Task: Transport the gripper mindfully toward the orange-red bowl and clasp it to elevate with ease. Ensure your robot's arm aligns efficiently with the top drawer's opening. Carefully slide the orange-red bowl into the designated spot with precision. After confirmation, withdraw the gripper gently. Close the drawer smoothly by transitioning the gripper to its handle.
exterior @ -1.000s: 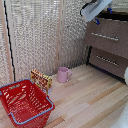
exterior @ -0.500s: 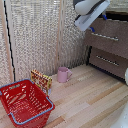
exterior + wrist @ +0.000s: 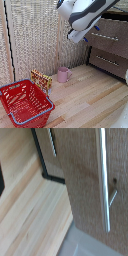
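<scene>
Up by top drawer edge, claw open, floor w/ open room.

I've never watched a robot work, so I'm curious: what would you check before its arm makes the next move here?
1. Orange-red bowl found: not ok, it shows in neither view.
2. Claw open or shut: open.
3. Handle in sight: ok, the silver bar shows large in the wrist view.
4. Top drawer open or closed: cannot tell.
5. Pink mug and red basket out of the way: ok, both sit on the floor, low and toward the exterior view's left.
</scene>
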Motion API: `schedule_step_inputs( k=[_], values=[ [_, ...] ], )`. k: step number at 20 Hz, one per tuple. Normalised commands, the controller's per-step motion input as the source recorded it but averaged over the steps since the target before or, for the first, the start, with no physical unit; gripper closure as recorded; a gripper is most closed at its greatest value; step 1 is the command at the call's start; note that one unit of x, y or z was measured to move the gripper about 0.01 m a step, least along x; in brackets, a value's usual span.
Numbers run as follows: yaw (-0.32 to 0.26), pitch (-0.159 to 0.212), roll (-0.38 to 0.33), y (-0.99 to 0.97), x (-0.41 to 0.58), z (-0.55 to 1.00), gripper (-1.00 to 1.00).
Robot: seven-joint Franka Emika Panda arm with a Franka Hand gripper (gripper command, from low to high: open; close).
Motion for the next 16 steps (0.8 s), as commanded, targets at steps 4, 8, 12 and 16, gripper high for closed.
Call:
schedule_step_inputs(
  k=[4,8,12,16],
  values=[
    [0.276,-0.081,-0.172,-0.14,-0.028,0.05,-1.0],
    [0.259,0.062,-0.242,-0.05,-0.041,-0.01,-1.0],
    [0.205,0.181,-0.309,0.0,-0.125,-0.12,-1.0],
    [0.184,0.19,-0.28,-0.04,-0.101,-0.09,-1.0]
  ],
)
